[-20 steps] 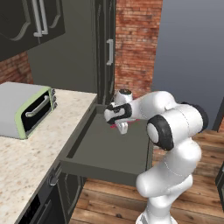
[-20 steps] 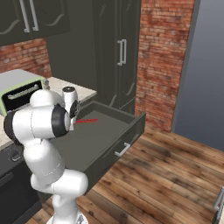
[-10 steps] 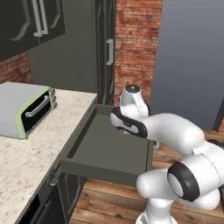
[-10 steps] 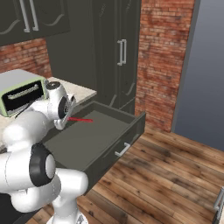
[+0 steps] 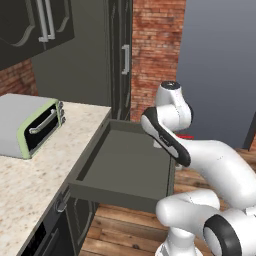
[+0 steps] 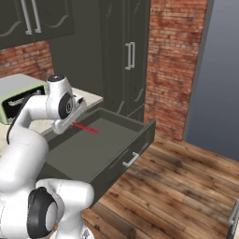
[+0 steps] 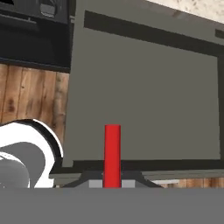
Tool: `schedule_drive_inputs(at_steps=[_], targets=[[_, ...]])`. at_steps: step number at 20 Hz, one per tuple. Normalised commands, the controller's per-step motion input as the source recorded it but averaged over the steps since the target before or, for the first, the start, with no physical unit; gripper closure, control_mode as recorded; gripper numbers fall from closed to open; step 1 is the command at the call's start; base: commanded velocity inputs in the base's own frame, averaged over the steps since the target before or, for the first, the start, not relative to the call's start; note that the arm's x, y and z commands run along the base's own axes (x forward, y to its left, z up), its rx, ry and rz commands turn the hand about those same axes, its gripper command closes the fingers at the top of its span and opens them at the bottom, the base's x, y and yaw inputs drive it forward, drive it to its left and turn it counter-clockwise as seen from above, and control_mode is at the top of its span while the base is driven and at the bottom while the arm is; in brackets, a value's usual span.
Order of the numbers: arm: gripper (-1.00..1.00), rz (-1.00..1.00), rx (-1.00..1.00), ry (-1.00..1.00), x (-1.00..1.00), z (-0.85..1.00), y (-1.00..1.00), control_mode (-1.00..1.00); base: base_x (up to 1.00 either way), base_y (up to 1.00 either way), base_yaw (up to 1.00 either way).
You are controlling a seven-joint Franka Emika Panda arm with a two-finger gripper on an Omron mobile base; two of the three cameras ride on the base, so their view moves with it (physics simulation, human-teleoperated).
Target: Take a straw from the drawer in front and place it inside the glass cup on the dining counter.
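Brick-walled kitchen, drawer [image 6: 100,151] pulled open.
Above it, your gripper [image 6: 74,122] was clamped on the red straw [image 6: 84,128], lifted clear of the drawer floor.

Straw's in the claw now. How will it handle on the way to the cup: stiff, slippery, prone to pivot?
The straw juts out straight with no sag, so probably stiff and light. Thin, smooth and round, it may swivel or slip in the claw. If dropped into the open drawer, it would likely roll.
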Motion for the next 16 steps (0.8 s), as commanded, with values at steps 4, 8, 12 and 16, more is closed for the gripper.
schedule_drive_inputs(at_steps=[4, 8, 12, 16], targets=[[1.00, -0.13, 0.21, 0.11, -0.40, 0.23, -0.35, -1.00, 0.00, 0.00, 0.00], [1.00, -0.07, 0.15, 0.01, -0.30, 0.08, -0.28, -1.00, 0.00, 0.00, 0.00], [1.00, -0.03, 0.06, 0.00, -0.38, 0.00, -0.03, -1.00, 0.00, 0.00, 0.00], [1.00, -0.02, 0.02, 0.00, -0.20, 0.00, 0.00, 1.00, -0.74, 0.00, -0.11]])
